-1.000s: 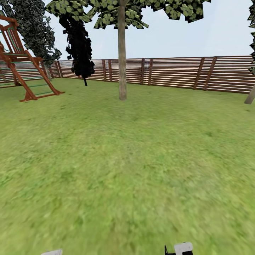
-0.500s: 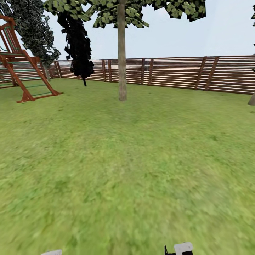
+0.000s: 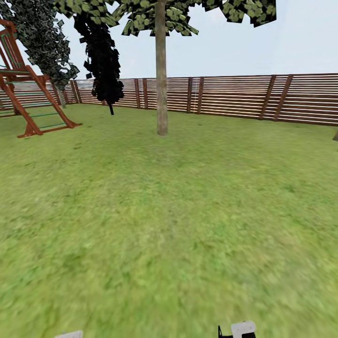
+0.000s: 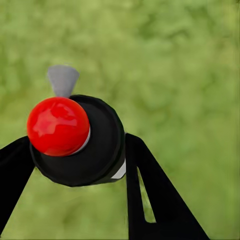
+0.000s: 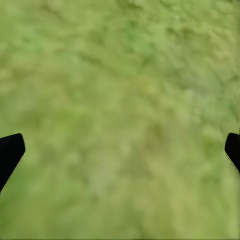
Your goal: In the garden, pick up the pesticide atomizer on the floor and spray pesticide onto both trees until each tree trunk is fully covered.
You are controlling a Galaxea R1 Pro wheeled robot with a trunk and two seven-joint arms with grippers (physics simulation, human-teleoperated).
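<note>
Grass fills most of the head view, a wide green lawn [image 3: 169, 225] running up to the brown slat fence [image 3: 234, 96] across the upper part of the frame. In the left wrist view the left gripper [image 4: 75, 155] pinches the pesticide atomizer [image 4: 80, 142], its black fingers pressed against either side of the dark cap with the red dot facing the camera and a small grey nozzle beside it. In the right wrist view the right gripper [image 5: 120, 150] is spread wide, holding nothing, with only grass between its tips. The nearer tree [image 3: 162, 14] stands upper centre, its pale mottled tree trunk [image 3: 162, 80] well apart from the robot. The step in hand looks like the approach: drive straight ahead, keep the atomizer steady and upright, and stop near enough that the nozzle can face the bark squarely. Open grass lies on all sides of that line. The red climbing frame [image 3: 28, 94] at upper left and the black cone tree [image 3: 103, 61] beside it sit off the path; the fence lies behind the trunk.
</note>
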